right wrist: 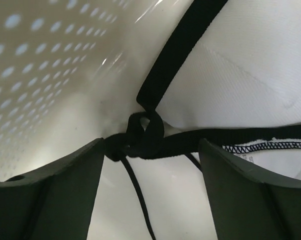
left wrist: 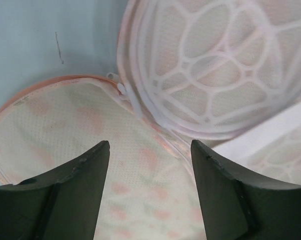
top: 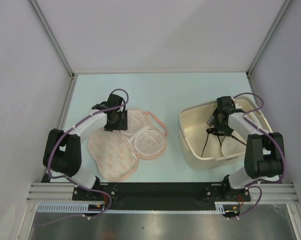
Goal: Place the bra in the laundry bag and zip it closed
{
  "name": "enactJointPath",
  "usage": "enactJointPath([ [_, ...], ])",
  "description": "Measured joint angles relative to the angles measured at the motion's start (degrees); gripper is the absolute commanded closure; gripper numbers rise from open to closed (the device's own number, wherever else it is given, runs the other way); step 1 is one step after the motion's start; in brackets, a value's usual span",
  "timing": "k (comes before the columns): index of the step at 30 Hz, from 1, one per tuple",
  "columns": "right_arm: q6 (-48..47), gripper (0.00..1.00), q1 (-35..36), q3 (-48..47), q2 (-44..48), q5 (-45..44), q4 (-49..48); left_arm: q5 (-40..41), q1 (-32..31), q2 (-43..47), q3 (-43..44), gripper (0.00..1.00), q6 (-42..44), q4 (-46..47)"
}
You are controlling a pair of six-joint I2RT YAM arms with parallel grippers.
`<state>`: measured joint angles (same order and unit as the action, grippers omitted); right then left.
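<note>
The bra (top: 229, 148) is seen lying in the basket (top: 190, 150) at the right of the table (top: 165, 95), not yet in the bag (top: 113, 155). The bag is spread open at the left, with its patterned half nearer and its mesh domes (left wrist: 225, 65) to the right.

The right gripper (right wrist: 150, 160) is lowered into the basket with its jaws apart. A knotted black strap (right wrist: 145, 135) is framed between the fingers (right wrist: 50, 200), but it is not clamped. The left gripper (left wrist: 150, 165) is held just above the bag's patterned half, jaws likewise apart, and nothing is grasped.

The step in hand is judged to be the pick-up of the bra. It is best done by closing on the knot itself, where the strap is thickest, so that a thin strand is not let slip. The lift should be made straight up and slowly, since a trailing strap could be caught on the basket's rim. The bag may need to be pinned down by the left gripper while the bra is brought across.
</note>
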<state>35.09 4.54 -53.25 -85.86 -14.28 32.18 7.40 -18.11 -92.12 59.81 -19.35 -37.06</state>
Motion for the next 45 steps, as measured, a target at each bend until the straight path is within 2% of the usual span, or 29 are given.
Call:
enactJointPath([
  [1,0.13,0.26,0.02,0.04,-0.90,-0.35,-1.27,-0.02,-0.59,1.46,0.00,0.28,0.20,-0.09],
  [2,0.33,0.36,0.09,0.04,-1.97,-0.63,-2.49,-0.11,-1.05,2.95,-0.02,0.28,0.24,-0.13],
  [4,0.50,0.49,0.11,0.04,-3.80,-1.20,-3.76,-0.63,-1.73,5.53,-0.07,0.28,0.00,-0.09],
  [5,0.66,0.62,0.15,0.04,-4.63,-1.46,-4.00,-0.92,-2.05,6.75,-0.17,0.28,-0.17,0.02],
  [7,0.96,0.75,0.24,0.68,-5.16,-1.79,-4.52,-1.62,-2.49,8.48,-0.46,0.28,-0.74,0.09],
  [8,0.79,0.88,0.31,1.18,-4.98,-1.92,-4.66,-2.03,-2.86,9.18,-0.66,0.29,-1.18,0.11],
  [11,0.66,0.97,0.52,2.82,-2.99,-2.49,-3.93,-3.76,-4.15,10.27,-1.42,0.29,-2.34,0.26],
  [17,-0.68,1.00,0.46,0.57,9.25,-4.52,3.43,-8.79,-6.62,10.86,-4.98,0.30,-5.97,3.06],
  [19,-1.40,1.00,0.42,-3.15,14.36,-5.07,6.84,-10.49,-6.86,10.75,-6.38,0.34,-7.93,4.15],
  [26,-4.31,1.00,0.42,-23.43,22.93,-5.38,15.45,-13.18,-6.91,10.64,-12.59,0.33,-15.74,6.99],
  [31,-4.92,1.00,0.46,-37.07,22.86,-2.23,20.79,-13.25,-6.27,10.69,-16.26,0.33,-18.91,5.57],
  [37,-5.29,1.00,0.48,-52.24,20.90,5.16,22.32,-13.57,-2.84,11.72,-18.56,0.32,-19.63,2.97],
  [40,-4.87,1.00,0.70,-56.59,20.09,10.91,20.48,-12.83,-2.32,17.33,-18.78,0.26,-18.38,0.61],
  [45,-1.42,1.00,4.13,-58.45,17.55,22.38,14.88,-13.66,-2.34,35.43,-13.79,0.17,-15.06,0.57],
])
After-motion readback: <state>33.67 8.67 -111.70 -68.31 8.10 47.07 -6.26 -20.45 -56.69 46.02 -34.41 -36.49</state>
